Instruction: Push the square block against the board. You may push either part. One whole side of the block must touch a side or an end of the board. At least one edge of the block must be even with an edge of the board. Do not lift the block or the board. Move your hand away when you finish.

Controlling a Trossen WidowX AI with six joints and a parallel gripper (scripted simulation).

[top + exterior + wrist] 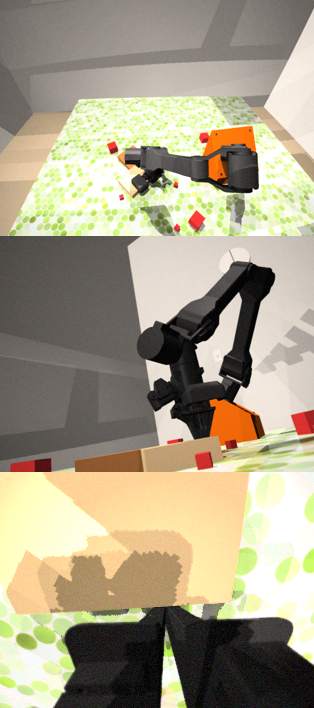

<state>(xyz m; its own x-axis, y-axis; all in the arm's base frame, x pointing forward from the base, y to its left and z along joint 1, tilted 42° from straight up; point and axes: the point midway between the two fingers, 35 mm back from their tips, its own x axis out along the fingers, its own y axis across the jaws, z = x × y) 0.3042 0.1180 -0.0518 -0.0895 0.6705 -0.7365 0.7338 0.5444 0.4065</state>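
- The brown block (123, 157) (109, 461) and the tan block (126, 179) (177, 454) (210, 512) both lie flat on the bench (83, 121). Part of each is hidden, so which one is the square block and which is the board cannot be told for sure.
- The two are seen very near each other and look as if they meet at a corner. Whether one whole side is touched cannot be told.
- Even edges cannot be made out yet, so the job seems close to done, but a little more pushing may be needed.
- The end effector (155, 175) (202, 435) (164, 605) is closed to a narrow point, and nothing is held in it.
- The tan block lies right in front of its tips, which seem to be set against one side. The brown block lies farther off, past the tan one.
- The hand must still be moved away.
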